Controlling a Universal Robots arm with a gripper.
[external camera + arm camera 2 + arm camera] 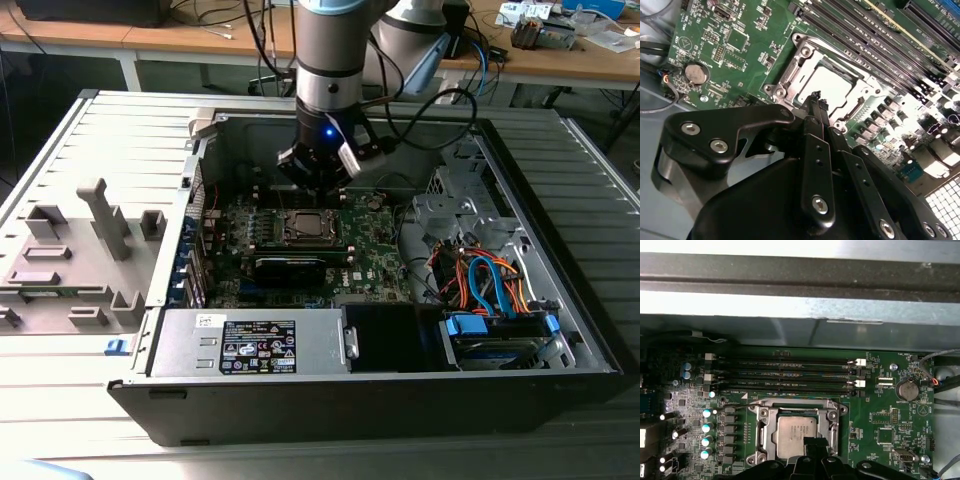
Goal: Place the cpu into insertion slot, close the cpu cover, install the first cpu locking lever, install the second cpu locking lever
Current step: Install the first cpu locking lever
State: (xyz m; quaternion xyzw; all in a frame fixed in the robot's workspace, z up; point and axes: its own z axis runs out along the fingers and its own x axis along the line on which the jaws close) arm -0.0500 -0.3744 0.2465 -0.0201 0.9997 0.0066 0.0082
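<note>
Cpu: the cpu [797, 436] lies flat in the insertion slot [763, 434], silvery top up; it also shows in the second wrist view [831, 86] and the exterior view [303, 226].
Insertion slot: on the green circuit board [375, 250] inside the open computer case [560, 300], near the middle of the board in the exterior view.
Cpu cover: the silver frame [790, 75] lies down around the chip, its cut-out showing the metal top.
Gripper: the gripper [815, 98] hangs just above the near edge of the chip, black fingers [816, 150] drawn together with nothing between them; whether the tips touch the chip, I cannot tell.
Arm: comes down from the far side of the case, a blue light on its wrist [328, 130].
Memory slots: long black slots [785, 375] run beside the socket.
Coin battery: round cell [907, 389] on the board, well apart from the socket.
Power supply: grey box [250, 345] along the near wall of the case.
</note>
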